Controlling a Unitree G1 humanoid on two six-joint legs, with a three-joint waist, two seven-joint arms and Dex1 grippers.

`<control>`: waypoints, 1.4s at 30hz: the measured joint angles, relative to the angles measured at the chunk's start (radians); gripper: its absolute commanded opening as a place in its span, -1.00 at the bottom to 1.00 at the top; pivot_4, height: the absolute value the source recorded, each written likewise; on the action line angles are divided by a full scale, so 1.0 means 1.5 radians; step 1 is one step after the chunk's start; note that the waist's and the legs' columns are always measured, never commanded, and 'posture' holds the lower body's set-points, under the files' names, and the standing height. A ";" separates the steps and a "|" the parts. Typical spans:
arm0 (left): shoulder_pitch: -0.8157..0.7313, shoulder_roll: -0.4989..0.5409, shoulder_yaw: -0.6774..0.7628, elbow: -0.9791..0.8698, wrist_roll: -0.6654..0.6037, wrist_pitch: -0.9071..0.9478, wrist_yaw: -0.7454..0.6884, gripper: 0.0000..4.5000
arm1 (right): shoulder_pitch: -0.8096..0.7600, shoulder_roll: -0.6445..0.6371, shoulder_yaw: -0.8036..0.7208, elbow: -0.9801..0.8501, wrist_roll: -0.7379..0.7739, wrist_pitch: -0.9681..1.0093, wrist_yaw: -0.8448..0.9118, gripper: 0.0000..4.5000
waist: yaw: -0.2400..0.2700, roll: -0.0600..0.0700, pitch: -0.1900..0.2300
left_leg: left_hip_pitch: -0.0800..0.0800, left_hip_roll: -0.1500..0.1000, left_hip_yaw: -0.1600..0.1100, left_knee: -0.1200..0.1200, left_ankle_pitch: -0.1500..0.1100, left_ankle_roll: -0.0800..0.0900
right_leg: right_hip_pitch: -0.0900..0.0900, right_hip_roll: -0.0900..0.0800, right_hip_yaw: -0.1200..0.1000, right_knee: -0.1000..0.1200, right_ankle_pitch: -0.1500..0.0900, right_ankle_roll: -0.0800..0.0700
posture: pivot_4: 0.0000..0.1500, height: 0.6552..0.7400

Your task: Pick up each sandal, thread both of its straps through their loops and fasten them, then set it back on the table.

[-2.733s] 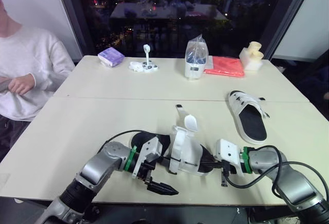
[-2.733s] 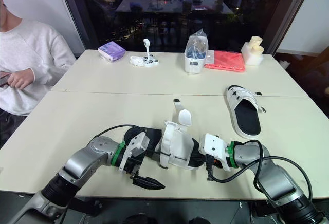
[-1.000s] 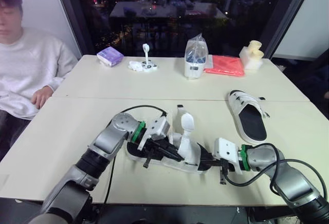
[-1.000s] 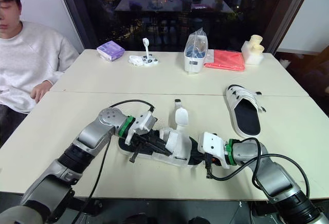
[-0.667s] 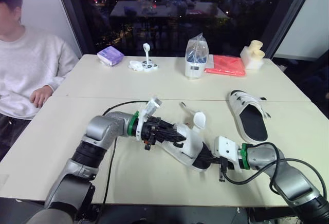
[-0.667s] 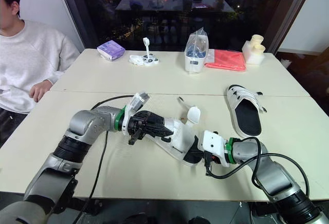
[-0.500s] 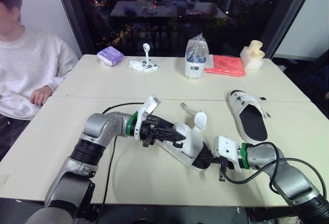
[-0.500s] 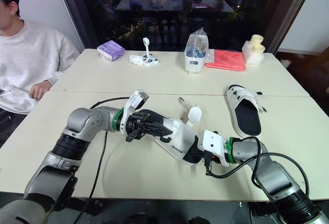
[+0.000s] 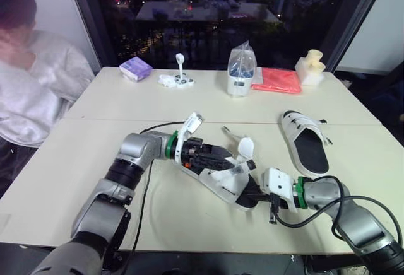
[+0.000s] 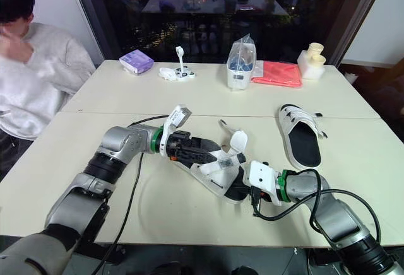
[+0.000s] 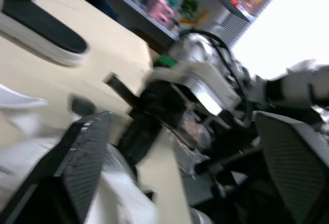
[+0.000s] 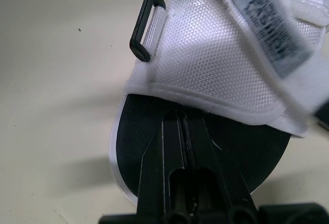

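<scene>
My right gripper [image 12: 181,118] is clamped shut on the black sole of the near sandal [image 9: 224,180], which lies tilted at the bench's [image 9: 76,168] front. My left gripper [image 9: 211,156], fingers spread wide, sits among its straps. The other sandal [image 9: 307,141] lies well apart.

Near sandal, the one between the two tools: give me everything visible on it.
White woven-fabric upper, black footbed, white sole rim. The sandal lies diagonally on the table, straps unfastened, one rounded strap end sticking up; a black rectangular loop at the upper's edge is empty. The right tool is shut on one end; the left tool, fingers apart, is at the other.
</scene>
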 measured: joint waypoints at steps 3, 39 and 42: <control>-0.020 -0.023 0.009 0.054 0.025 -0.047 0.030 0.98 | 0.006 0.000 -0.003 -0.008 0.000 0.006 -0.003 -1.00 | -0.001 0.000 0.000 | 0.000 0.000 0.000 0.000 0.000 0.000 | 0.000 0.000 0.000 0.000 0.000 0.000 | 1.00 1.00; 0.155 0.105 -0.069 -0.033 0.232 -0.461 -0.142 -0.99 | 0.004 0.043 -0.027 0.016 0.034 0.029 -0.011 -1.00 | -0.005 0.000 0.000 | 0.000 0.001 0.000 0.000 0.000 0.000 | -0.002 0.000 0.000 0.002 0.000 0.000 | 1.00 1.00; 0.172 0.120 -0.077 -0.083 0.219 -0.426 -0.145 -0.99 | -0.004 0.060 -0.026 0.035 0.034 0.020 -0.013 -1.00 | -0.004 0.000 0.000 | 0.000 0.001 0.000 0.000 0.000 0.000 | -0.002 0.000 0.000 0.001 0.000 0.000 | 1.00 1.00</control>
